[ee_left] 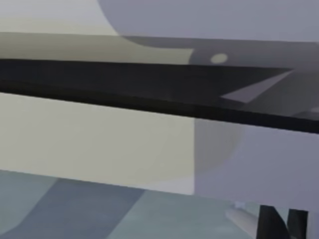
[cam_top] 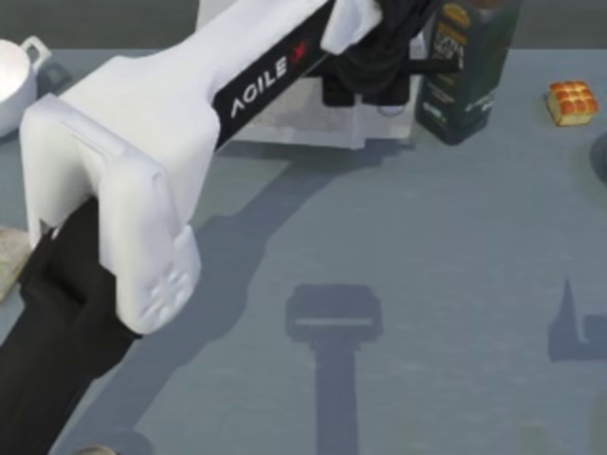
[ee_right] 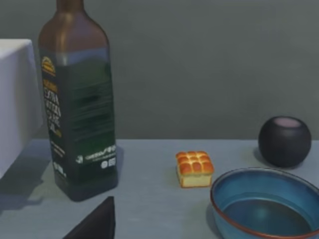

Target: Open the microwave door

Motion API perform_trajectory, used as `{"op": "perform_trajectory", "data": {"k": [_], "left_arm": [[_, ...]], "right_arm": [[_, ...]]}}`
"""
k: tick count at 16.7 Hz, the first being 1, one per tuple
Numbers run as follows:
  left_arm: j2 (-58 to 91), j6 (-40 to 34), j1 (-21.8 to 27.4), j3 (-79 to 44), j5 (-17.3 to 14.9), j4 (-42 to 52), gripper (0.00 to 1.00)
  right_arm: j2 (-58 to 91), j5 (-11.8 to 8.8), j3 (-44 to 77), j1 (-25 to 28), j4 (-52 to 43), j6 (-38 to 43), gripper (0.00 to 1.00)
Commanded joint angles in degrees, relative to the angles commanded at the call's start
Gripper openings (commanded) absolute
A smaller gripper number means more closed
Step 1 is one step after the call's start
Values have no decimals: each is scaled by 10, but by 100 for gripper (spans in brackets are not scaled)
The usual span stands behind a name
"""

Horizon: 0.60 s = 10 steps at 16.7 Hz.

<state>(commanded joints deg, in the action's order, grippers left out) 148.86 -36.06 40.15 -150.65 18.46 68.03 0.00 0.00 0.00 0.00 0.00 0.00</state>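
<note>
The light-grey microwave (cam_top: 285,118) stands at the back middle of the table, mostly covered by my left arm, which reaches across from the lower left. My left gripper (cam_top: 368,78) is right at its front. In the left wrist view the grey microwave door (ee_left: 249,164) fills the frame beside a cream surface (ee_left: 99,139), under a dark band. The left gripper (ee_left: 285,225) is shut, and the door's pale handle (ee_left: 244,216) runs in between its dark fingers. My right gripper (ee_right: 97,226) is parked off the top view's bottom edge, toward the right.
A dark bottle (cam_top: 469,71) stands just right of the microwave. A bread cube (cam_top: 572,101) lies at the back right. The right wrist view also shows a blue bowl (ee_right: 266,209) and a black ball (ee_right: 284,141). A white pot (cam_top: 14,81) sits at the back left.
</note>
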Motion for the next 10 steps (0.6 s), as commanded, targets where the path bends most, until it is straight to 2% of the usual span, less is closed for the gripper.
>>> {"op": "perform_trajectory", "data": {"k": [3,10], "left_arm": [[-17,8,-1,23,-1,-16,0],[-107,52,-6,193,-18,-103,0]], "right_arm": [[0,0,0,0,0,0,100],[0,0,0,0,0,0,100]]}}
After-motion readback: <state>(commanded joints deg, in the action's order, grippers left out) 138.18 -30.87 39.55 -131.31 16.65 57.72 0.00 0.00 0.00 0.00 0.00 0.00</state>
